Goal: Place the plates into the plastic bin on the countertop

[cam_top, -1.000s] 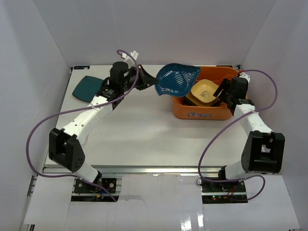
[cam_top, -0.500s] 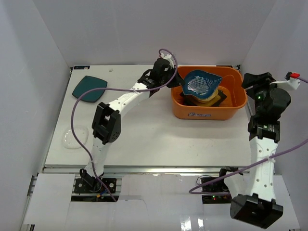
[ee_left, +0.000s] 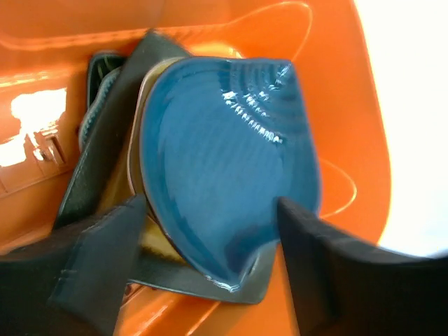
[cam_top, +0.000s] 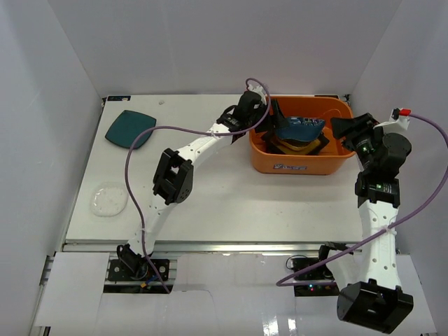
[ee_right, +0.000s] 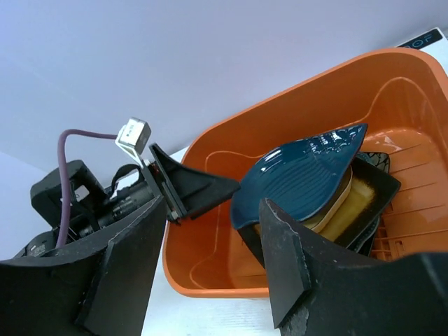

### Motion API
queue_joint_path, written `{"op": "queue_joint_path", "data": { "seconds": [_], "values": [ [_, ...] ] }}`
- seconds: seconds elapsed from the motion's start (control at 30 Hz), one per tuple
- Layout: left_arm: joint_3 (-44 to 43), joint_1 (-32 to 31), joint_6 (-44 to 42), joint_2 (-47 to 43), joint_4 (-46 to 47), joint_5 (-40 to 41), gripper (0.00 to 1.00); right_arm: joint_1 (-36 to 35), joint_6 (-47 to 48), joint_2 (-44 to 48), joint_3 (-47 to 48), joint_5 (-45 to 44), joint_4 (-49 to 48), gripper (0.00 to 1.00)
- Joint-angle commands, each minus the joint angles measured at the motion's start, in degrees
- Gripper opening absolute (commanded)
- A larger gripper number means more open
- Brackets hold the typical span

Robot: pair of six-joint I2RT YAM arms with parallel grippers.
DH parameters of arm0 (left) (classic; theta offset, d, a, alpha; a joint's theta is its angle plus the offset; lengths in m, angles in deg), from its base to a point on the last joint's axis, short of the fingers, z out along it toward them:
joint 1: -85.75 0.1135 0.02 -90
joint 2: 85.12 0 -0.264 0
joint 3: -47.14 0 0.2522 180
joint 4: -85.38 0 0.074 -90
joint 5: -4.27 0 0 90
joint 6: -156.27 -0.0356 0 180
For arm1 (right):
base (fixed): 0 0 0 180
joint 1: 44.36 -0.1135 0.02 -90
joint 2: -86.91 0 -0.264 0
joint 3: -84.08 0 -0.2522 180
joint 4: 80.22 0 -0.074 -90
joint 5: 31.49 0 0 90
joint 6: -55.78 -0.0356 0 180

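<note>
The orange plastic bin (cam_top: 263, 159) stands at the back right of the white countertop (cam_top: 224, 196). A leaf-shaped teal plate (cam_top: 297, 127) (ee_left: 224, 161) (ee_right: 301, 175) lies tilted on top of an amber square plate (ee_right: 350, 203) and a black one (ee_right: 376, 176) inside it. My left gripper (cam_top: 276, 117) (ee_left: 210, 259) hangs open over the bin's left end, its fingers either side of the teal plate's near tip, not pinching it. Raised beside the bin's right end, my right gripper (cam_top: 348, 129) (ee_right: 210, 259) is open and holds nothing. On the countertop at the left lie a dark teal square plate (cam_top: 129, 129) and a clear plate (cam_top: 108, 199).
White walls close in the back and both sides of the countertop. Purple cables loop off both arms. The left arm stretches diagonally across the table's middle toward the bin. One finger (ee_right: 199, 185) of the left gripper shows in the right wrist view above the bin's rim.
My left gripper has opened and let go of the leaf-shaped teal plate, which now rests on the stack in the bin. The right gripper has moved well up and to the side.
</note>
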Motion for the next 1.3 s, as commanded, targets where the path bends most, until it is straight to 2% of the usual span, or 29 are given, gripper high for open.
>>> {"op": "queue_joint_path", "data": {
  "seconds": [0.0,0.07,0.17,0.27,0.33,0.37,0.4,0.43,0.47,0.5,0.53,0.57,0.6,0.67,0.73,0.77,0.97,1.1,1.27],
  "values": [
    [-2.76,-0.16,0.24,-8.26,5.33,-1.51,0.91,-0.36,0.16,1.88,0.21,2.25,-1.51,0.62],
    [-3.19,-0.07,-1.78,-10.73,5.77,-1.07,0.98,-0.36,0.25,2.31,0.30,3.04,-1.34,0.62],
    [-4.25,1.32,-5.46,-16.35,5.34,-0.80,0.98,-0.62,0.86,3.02,1.00,4.09,-0.81,0.62],
    [0.91,3.78,-9.33,-25.92,4.11,1.39,0.98,-1.68,1.48,3.81,1.18,6.63,-0.55,0.63],
    [11.44,7.65,-11.10,-32.16,4.10,6.11,0.98,-3.34,1.75,4.07,0.74,9.27,-2.29,0.63],
    [15.74,11.75,-11.72,-38.54,4.28,8.14,0.98,-5.87,2.01,4.07,0.48,12.59,-3.61,0.64],
    [25.45,14.75,-11.03,-41.65,4.63,9.82,0.98,-7.90,2.53,4.16,0.22,13.23,-4.58,0.64],
    [30.68,17.91,-9.37,-44.73,4.98,10.79,0.98,-10.70,3.06,3.99,0.13,12.98,-5.55,0.65],
    [35.95,25.43,-4.39,-50.15,6.81,9.58,0.98,-18.39,4.02,3.46,0.30,10.54,-5.56,0.66],
    [46.44,29.68,-1.73,-52.56,8.22,7.92,0.97,-22.38,6.29,1.98,0.56,8.60,-5.47,0.66],
    [51.16,32.94,0.65,-54.49,9.28,5.46,0.95,-26.51,7.36,0.75,1.70,6.58,-4.77,0.66],
    [55.21,39.33,2.58,-55.99,11.55,4.40,0.95,-30.21,8.15,-0.48,2.14,3.08,-3.63,0.67],
    [58.56,42.43,5.21,-57.75,12.27,3.86,0.94,-37.12,8.68,-2.85,2.41,1.39,-3.45,0.67],
    [65.69,48.93,6.99,-58.12,13.06,2.99,0.94,-45.92,9.83,-4.71,2.15,-3.78,-4.75,0.67],
    [69.82,51.94,7.88,-57.42,14.47,2.02,0.93,-50.61,10.62,-7.69,1.89,-7.13,-5.90,0.67],
    [70.54,54.39,8.05,-56.80,14.74,1.66,0.93,-54.46,10.88,-8.83,1.97,-7.94,-6.26,0.67],
    [72.30,60.30,8.93,-49.08,17.55,-1.41,0.93,-66.34,12.47,-21.13,3.02,-12.07,-9.77,0.66],
    [75.62,60.84,11.91,-45.47,21.49,-4.31,0.93,-69.61,12.29,-28.86,4.25,-12.16,-11.79,0.66],
    [76.26,60.75,17.10,-39.14,26.78,-5.90,0.92,-70.76,12.47,-32.04,4.87,-11.46,-13.29,0.66]
  ]
}}
